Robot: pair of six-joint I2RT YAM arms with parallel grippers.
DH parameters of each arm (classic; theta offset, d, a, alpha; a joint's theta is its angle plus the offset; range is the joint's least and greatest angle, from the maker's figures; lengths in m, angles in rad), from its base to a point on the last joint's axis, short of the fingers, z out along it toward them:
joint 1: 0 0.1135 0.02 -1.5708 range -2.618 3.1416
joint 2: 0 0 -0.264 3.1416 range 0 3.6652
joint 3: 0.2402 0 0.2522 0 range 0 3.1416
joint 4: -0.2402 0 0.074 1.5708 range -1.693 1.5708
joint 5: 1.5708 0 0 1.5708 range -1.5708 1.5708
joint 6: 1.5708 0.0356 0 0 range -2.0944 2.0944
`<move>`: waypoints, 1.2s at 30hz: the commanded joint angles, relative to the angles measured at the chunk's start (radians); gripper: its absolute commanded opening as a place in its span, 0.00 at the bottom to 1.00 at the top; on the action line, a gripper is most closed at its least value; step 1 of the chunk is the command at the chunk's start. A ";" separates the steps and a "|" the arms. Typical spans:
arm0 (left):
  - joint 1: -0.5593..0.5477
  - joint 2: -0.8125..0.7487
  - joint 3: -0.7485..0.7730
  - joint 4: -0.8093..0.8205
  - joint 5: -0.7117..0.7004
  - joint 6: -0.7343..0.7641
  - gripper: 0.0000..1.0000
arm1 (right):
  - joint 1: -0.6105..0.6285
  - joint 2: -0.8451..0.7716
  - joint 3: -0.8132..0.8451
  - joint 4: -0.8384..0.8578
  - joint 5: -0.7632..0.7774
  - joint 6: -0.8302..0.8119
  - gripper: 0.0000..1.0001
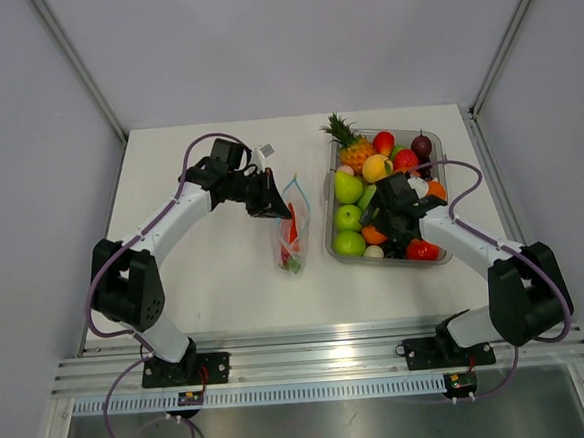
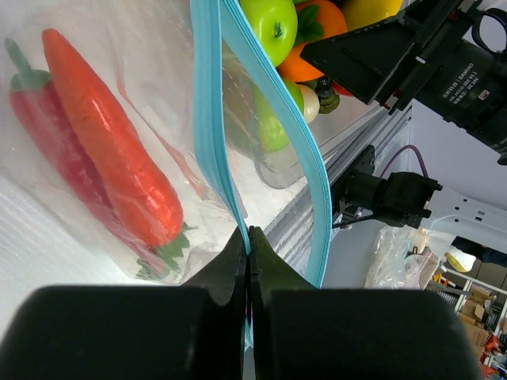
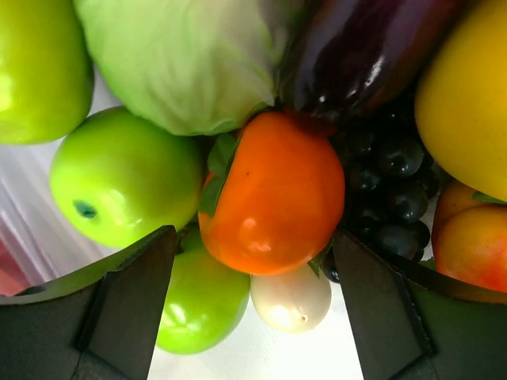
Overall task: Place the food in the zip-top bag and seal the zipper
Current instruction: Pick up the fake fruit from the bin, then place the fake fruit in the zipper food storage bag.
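The zip-top bag (image 1: 292,234) is being held up by its mouth between the two arms, just left of the clear tray (image 1: 337,259), with its closed end toward the bases. Inside it, the red chili pepper (image 2: 43,131) and the orange piece (image 2: 111,142) are lying side by side.

The left arm is reaching away from its base. Its elbow is sticking out to the left, its forearm is stretching up and to the right, and its wrist is bending toward the far part of the bag. There the left gripper (image 2: 249,245) is clamping its fingers tight on the zipper (image 2: 207,119). Beyond that pinch the two light-blue strips are spreading apart, so the mouth is gaping.

The right arm is folding back at its elbow on the right, and its forearm is angling up and left over the tray. The right gripper (image 3: 253,237) is pointing down into the fruit with its fingers standing wide and gripping nothing. An orange fruit (image 3: 273,194) is sitting between them, with green apples (image 3: 127,186) beside it.
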 commanded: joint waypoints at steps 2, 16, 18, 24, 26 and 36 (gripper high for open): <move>-0.005 -0.012 0.054 0.015 -0.003 0.014 0.00 | -0.005 0.039 0.018 0.052 0.059 0.072 0.88; -0.010 0.002 0.059 0.025 0.009 0.006 0.00 | -0.006 -0.167 0.022 -0.022 0.145 0.040 0.31; -0.010 0.008 0.063 0.027 0.012 0.002 0.00 | -0.005 -0.202 0.045 -0.060 0.142 0.011 0.26; -0.010 0.022 0.069 0.035 0.017 0.003 0.00 | -0.005 -0.291 0.122 -0.062 -0.031 -0.139 0.28; -0.010 0.023 0.071 0.033 0.017 0.009 0.00 | 0.038 -0.253 0.220 -0.108 -0.078 -0.189 0.29; -0.010 0.031 0.063 0.033 0.022 0.014 0.00 | 0.336 -0.006 0.556 -0.132 0.007 -0.280 0.31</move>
